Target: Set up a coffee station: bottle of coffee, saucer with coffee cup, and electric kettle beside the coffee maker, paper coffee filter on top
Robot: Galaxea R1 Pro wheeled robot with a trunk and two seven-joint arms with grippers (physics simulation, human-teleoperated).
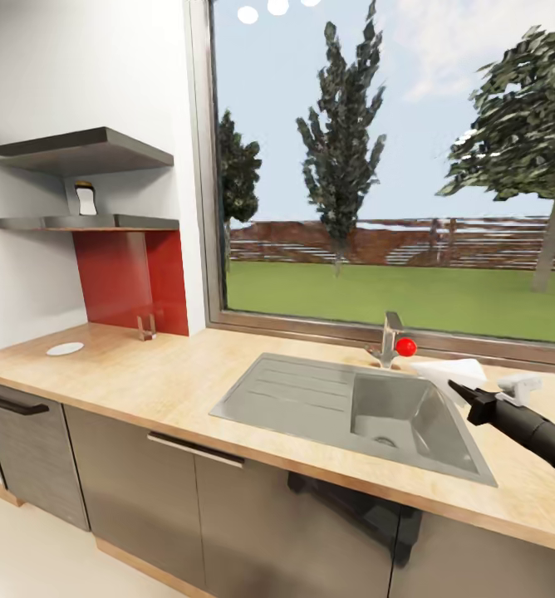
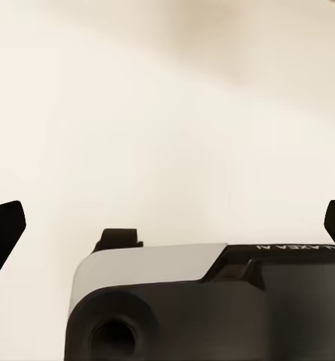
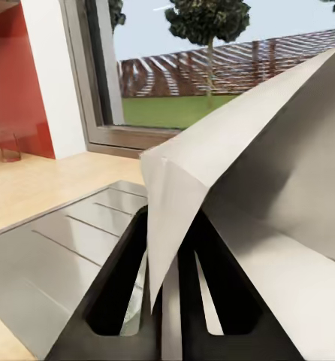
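Note:
My right gripper (image 1: 459, 389) hovers over the right side of the sink, shut on the paper coffee filter (image 1: 449, 370). That filter is a pale folded sheet (image 3: 250, 173) pinched between the dark fingers (image 3: 115, 278). The bottle of coffee (image 1: 85, 199) stands on the lower kitchen shelf (image 1: 86, 223) at the far left. A saucer (image 1: 65, 349) lies on the kitchen countertop (image 1: 169, 374) below that shelf. My left gripper (image 2: 167, 226) is open wide over a pale blank surface. The coffee maker and electric kettle are out of view.
A steel sink (image 1: 311, 399) with drainboard is set into the worktop, with a faucet (image 1: 388, 336) and red knob (image 1: 405, 346) behind it. A clear coffee cup (image 1: 147, 328) sits by the red backsplash. A large window runs behind the counter.

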